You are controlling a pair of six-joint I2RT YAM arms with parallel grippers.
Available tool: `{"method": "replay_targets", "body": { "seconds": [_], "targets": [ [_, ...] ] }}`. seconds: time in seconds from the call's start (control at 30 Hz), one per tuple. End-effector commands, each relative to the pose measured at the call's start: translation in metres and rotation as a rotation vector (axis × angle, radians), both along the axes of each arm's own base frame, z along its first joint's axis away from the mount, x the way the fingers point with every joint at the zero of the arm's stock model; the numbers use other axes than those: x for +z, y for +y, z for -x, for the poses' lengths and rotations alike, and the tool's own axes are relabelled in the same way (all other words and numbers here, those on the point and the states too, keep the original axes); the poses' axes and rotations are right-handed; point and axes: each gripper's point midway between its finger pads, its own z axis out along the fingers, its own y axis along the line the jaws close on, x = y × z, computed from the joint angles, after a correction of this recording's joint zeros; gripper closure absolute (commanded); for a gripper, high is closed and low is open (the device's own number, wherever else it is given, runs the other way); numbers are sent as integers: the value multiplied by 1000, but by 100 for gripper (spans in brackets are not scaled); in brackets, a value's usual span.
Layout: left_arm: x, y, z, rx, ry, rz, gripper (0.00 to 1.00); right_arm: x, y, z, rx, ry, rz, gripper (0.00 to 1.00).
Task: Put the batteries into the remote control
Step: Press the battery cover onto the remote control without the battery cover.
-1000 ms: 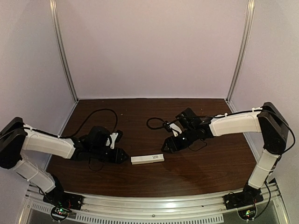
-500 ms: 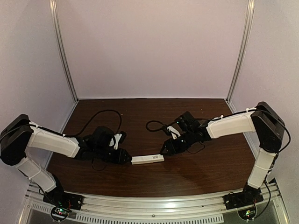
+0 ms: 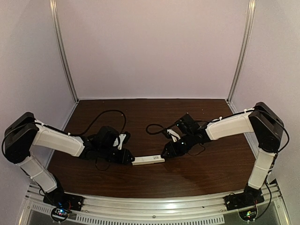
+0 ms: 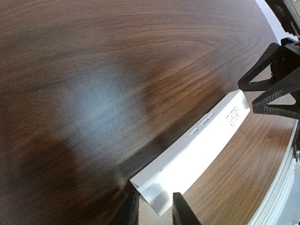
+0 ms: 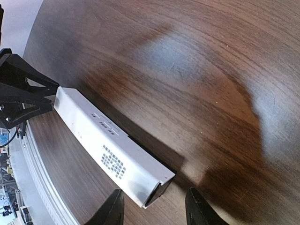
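At remote control (image 3: 148,160) ends | left arm (image 3: 58,140), right arm (image 3: 229,125) low, outstretched

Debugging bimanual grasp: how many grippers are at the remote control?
2. The left gripper has the remote control's left end between its fingers; the right gripper brackets the right end.

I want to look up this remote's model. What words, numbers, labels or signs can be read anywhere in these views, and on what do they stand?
No text can be quoted; nothing is legible.
Block of dark print on the white face of the remote control: several short rows, too small and blurred to read.
Short dark marks near the middle of that face: no letters can be made out.
No other writing shows in any view.
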Motion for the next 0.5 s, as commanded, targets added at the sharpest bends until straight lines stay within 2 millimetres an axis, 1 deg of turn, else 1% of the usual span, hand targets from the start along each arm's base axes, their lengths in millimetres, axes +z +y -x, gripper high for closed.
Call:
{"method": "replay_targets", "body": {
  "seconds": [0.0,0.13,0.3,0.47],
  "targets": [
    [3,-7,-3,-15,-16,6,77,-9,-1,2,1,28,0,56],
    [0,-7,-3,-15,-9,-6,83,-11,-1,4,5,34,1,58],
    [-5,-8,-1,-27,6,-18,91,-15,1,5,12,51,-3,63],
    [-14,-9,5,-42,31,-34,94,-15,2,7,16,58,-9,67]
  ]
}}
